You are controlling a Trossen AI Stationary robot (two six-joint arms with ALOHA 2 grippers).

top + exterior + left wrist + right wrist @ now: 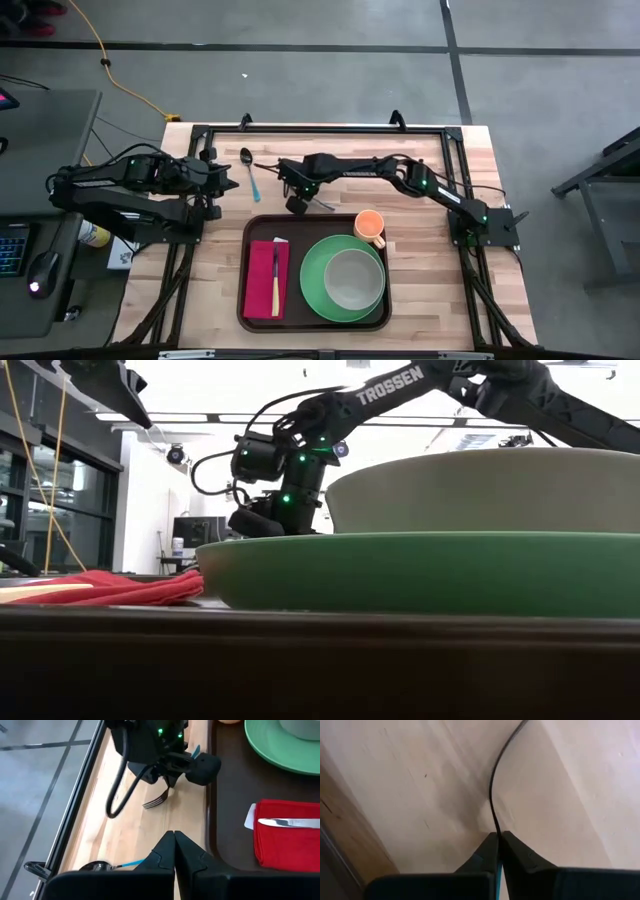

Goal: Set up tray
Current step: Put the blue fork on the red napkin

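Observation:
The dark brown tray (250, 310) lies at the table's near middle. It carries a red napkin (267, 278) with a knife (287, 822), a green plate (315, 285) with a pale bowl (352, 278), and an orange cup (369, 225). My right gripper (298, 203) hovers just beyond the tray's far rim, shut on a blue-handled fork (156, 800). My left gripper (174, 845) is shut and empty over the wood left of the tray. A blue-handled spoon (247, 165) lies flat on the table beside it. My right gripper pinches the fork by its blue handle (195, 751) between the two fingers, coming from above and slanting down. The metal neck (492, 790) sticks out past the fingertips. The tines (152, 802) point down at the wood; whether they touch it I cannot tell.
A black frame rail (320, 128) runs along the table's far edge and down both sides. Bare wood lies between the tray's far rim and that rail. On the tray, free room remains between napkin and plate. A desk with a keyboard and mouse stands left of the table.

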